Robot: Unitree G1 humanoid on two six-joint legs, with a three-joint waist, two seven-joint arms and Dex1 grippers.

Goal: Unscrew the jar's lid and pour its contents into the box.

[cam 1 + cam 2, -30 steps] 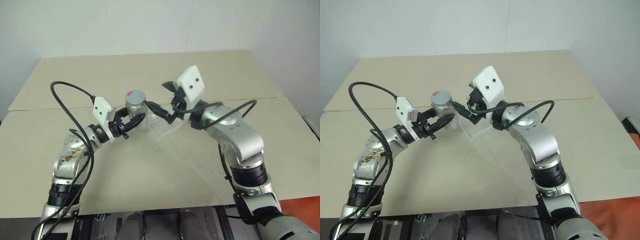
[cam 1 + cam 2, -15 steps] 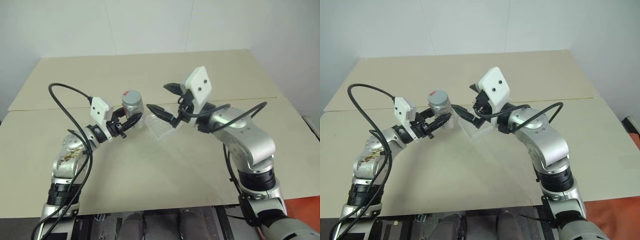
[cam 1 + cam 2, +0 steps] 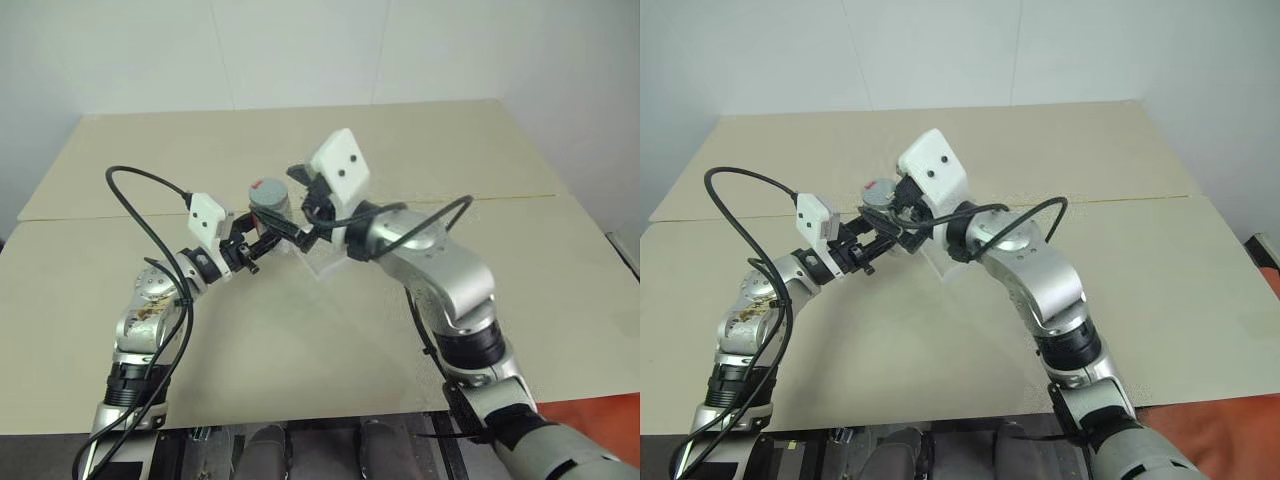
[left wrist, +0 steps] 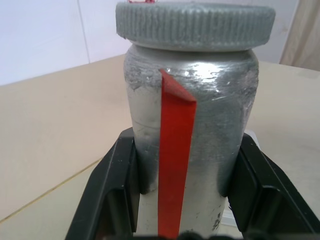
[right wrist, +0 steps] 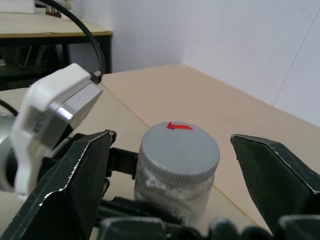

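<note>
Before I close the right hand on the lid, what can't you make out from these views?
- Contents: silvery jar body with red stripe isn't see-through in the left wrist view.
- Clear plastic box: mostly behind the right hand in the head views.
- Jar base: cut off by the left wrist view's bottom edge.

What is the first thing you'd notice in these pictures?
Probably the jar, with a red stripe down its side, held upright above the middle of the table by the left gripper. Its grey lid is on, and the right gripper has its black fingers wide open on either side of it.
</note>
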